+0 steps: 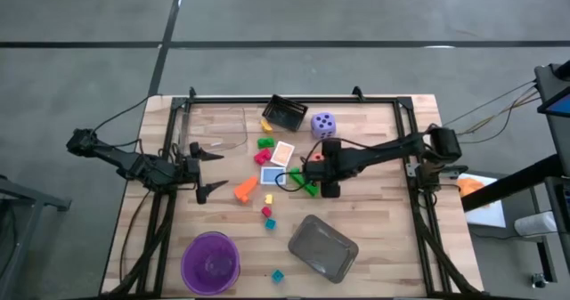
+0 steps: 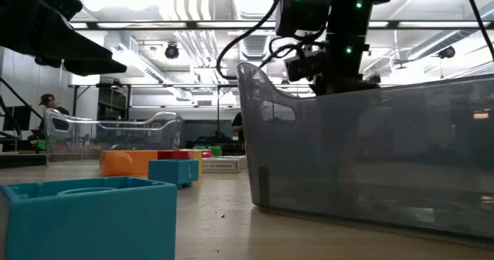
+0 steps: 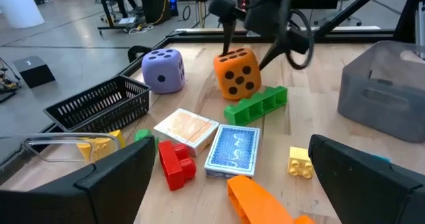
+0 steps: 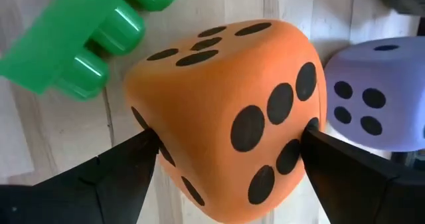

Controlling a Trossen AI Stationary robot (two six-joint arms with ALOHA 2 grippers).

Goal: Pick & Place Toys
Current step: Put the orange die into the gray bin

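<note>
The orange foam die (image 4: 226, 117) with dark dots sits between the fingers of my right gripper (image 4: 229, 139), near the table's middle (image 1: 315, 168). It also shows in the left wrist view (image 3: 237, 71). The purple die (image 1: 323, 124) rests on the table just beyond it. A long green block (image 3: 255, 104) lies beside the orange die. Two cards (image 3: 232, 149) lie flat, with red (image 3: 176, 164), yellow (image 3: 300, 163) and orange (image 1: 246, 190) blocks around them. My left gripper (image 1: 212, 171) is open and empty at the table's left. My right gripper pinches the orange die by two opposite sides (image 4: 149, 141) between its two fingers. The fingers (image 3: 229, 38) come down on it from above. The die sits level in the hold. Whether its underside touches the table I cannot tell.
A black wire basket (image 1: 285, 113) stands at the far edge. A clear plastic container (image 1: 218, 131) is at the far left. A purple bowl (image 1: 211, 263) and a grey tray (image 1: 322, 247) stand near the front edge, with small teal blocks (image 1: 277, 275) between them.
</note>
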